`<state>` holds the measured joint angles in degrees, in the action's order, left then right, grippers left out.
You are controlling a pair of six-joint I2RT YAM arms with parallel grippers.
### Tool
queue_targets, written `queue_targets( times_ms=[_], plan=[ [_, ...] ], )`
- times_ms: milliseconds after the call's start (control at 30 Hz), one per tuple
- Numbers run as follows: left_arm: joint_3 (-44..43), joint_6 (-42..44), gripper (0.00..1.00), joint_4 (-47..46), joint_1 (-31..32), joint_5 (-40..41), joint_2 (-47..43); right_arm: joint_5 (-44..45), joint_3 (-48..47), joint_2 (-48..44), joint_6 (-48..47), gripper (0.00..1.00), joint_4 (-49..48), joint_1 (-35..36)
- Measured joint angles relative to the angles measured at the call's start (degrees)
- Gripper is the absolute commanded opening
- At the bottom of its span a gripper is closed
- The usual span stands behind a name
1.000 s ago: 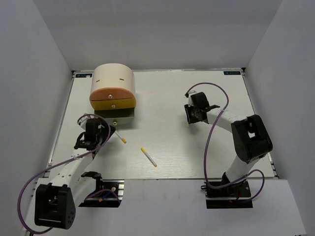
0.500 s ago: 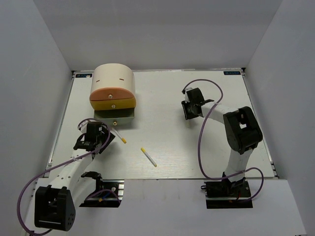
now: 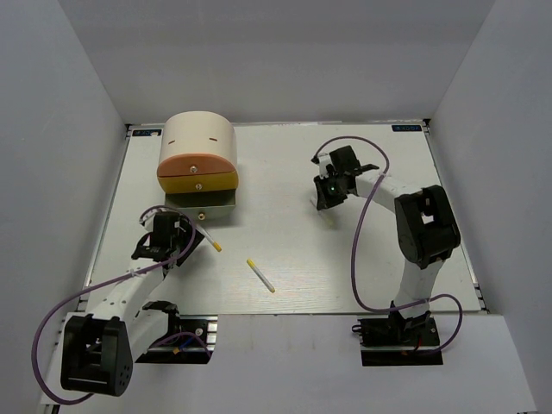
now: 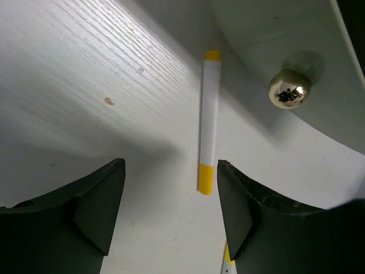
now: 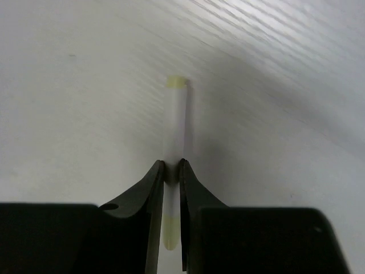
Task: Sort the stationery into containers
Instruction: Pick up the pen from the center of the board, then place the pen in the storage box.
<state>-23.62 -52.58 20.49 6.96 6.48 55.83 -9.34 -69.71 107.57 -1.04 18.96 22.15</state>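
My left gripper (image 4: 170,177) is open just above the table, and the near yellow tip of a thin white pen (image 4: 209,123) lies between its fingertips, close to the right finger. That pen (image 3: 210,241) lies in front of the beige half-cylinder cabinet (image 3: 198,138), beside the pulled-out bottom drawer (image 3: 203,205) and its round knob (image 4: 290,89). A second white pen (image 3: 260,275) lies at the table's middle front. At the right, my right gripper (image 5: 171,165) is shut on another white pen (image 5: 176,117). In the top view this gripper (image 3: 326,200) points down at the table.
The cabinet's orange drawer (image 3: 197,163) and yellow drawer (image 3: 197,181) above the pulled-out one are shut. A yellow tip of another pen (image 4: 227,258) shows under my left gripper's right finger. Purple cables loop around both arms.
My right gripper has closed on the white pen and its wrist has shifted a little to the left. The left arm has hardly moved.
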Motion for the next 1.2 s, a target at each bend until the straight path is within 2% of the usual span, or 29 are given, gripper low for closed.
queue_targets(
  times_ms=[167,400,533,900,1100,1200],
  plan=[
    [1.55,-0.11,0.74,-2.25,0.0,-1.44,0.09,-12.02,-5.79,-0.22,-9.27,0.0,1.81,1.14],
    [3.69,-0.44,0.74,-2.95,0.0,-2.62,-0.92,-31.41,-15.47,-2.27,-30.95,0.0,6.38,4.11],
    [4.33,-0.44,0.74,-3.02,0.0,-2.73,-1.95,-37.22,-20.72,-2.27,-42.42,0.0,10.34,7.54],
    [5.18,-0.46,0.74,-3.85,0.0,-3.13,-3.13,-37.81,-33.07,3.54,-58.82,0.0,15.41,19.04],
    [5.2,-0.44,0.74,-4.24,0.0,-3.13,-3.19,-34.18,-33.99,6.73,-59.3,0.0,11.43,23.61],
    [5.29,-0.44,0.74,-4.31,0.0,-3.15,-3.65,-32.13,-34.12,8.5,-56.92,0.0,5.88,25.42]
  ],
)
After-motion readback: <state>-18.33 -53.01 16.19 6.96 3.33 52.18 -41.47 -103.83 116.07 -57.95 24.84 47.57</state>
